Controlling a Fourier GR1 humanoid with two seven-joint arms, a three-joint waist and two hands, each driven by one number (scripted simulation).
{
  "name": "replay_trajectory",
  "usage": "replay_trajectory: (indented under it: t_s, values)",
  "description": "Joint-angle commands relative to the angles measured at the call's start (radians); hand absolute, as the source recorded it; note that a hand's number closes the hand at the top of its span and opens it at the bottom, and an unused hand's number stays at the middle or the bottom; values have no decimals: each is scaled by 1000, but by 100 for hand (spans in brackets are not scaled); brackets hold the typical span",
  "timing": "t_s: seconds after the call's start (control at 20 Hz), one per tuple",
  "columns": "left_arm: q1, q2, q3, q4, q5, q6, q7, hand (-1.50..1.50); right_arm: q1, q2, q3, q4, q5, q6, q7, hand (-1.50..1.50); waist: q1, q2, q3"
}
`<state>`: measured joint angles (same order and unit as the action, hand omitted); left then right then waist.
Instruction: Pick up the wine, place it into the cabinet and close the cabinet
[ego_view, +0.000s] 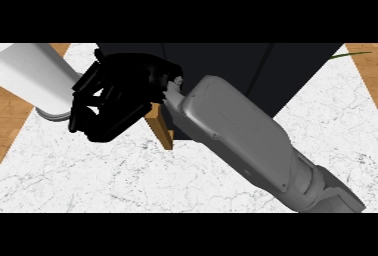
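Beside the cabinet door (164, 131), the right hand (118, 95), its grip impossible to tell, could knock the white cylinder (33, 75) if it swings left.

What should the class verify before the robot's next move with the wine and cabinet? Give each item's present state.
1. Wine in view: not ok, no bottle shows.
2. Wine inside the cabinet: cannot tell, its inside is hidden.
3. Right hand free: ok, fingers partly curled, nothing visibly held.
4. Cabinet shut: cannot tell, a wooden handle on the dark cabinet juts out beside the hand.
5. Hand clear of the white cylinder: cannot tell, they overlap in view.
6. Left hand: cannot tell, not in view.
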<state>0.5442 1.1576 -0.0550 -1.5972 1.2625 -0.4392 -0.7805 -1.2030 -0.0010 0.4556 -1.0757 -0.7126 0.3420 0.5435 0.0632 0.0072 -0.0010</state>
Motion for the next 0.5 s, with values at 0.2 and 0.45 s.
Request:
replay_trajectory:
  t_s: [0.2, 0.45]
  values:
    - [-22, -52, 55, 22, -11, -63, 30, -150, -37, 1, -45, 221, -112, 175, -124, 150, -16, 1, 0]
    - [-5, -68, 96, 18, 1, -59, 75, -150, -56, -2, -103, 326, -98, 234, -160, 150, -27, 0, 1]
